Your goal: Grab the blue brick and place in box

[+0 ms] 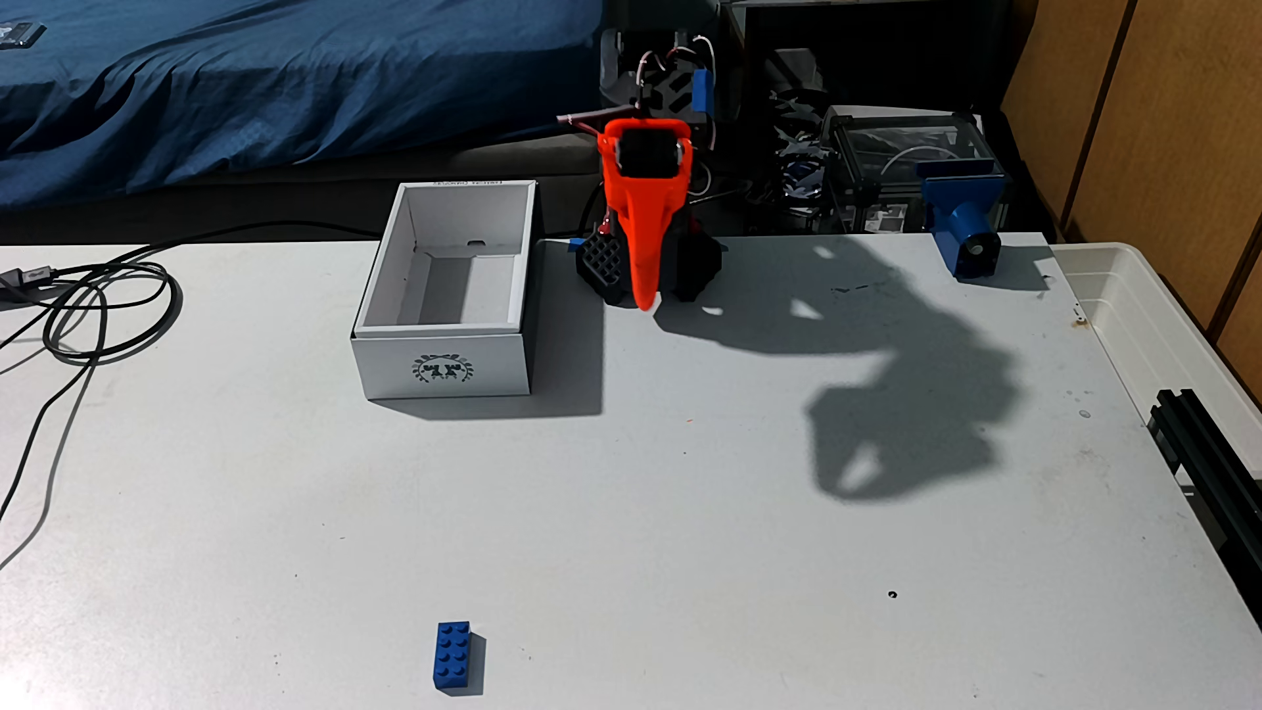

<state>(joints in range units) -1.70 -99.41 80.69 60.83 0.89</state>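
Blue brick (452, 657), bottom centre of the table (683, 512), well apart from the box (444, 355): light, rigid, slick; best pinched across its long sides. Orange pincer (645, 300), upper centre, looks pressed together, empty

No words or numbers can be read anywhere. The box (447, 287) carries a dark wreath-like emblem (442, 369) printed on its near short side, with small marks inside the wreath that are too tiny to make out. Along the top edge of its far wall runs a short line of dark print (466, 183), seen upside down and too blurred to decipher.
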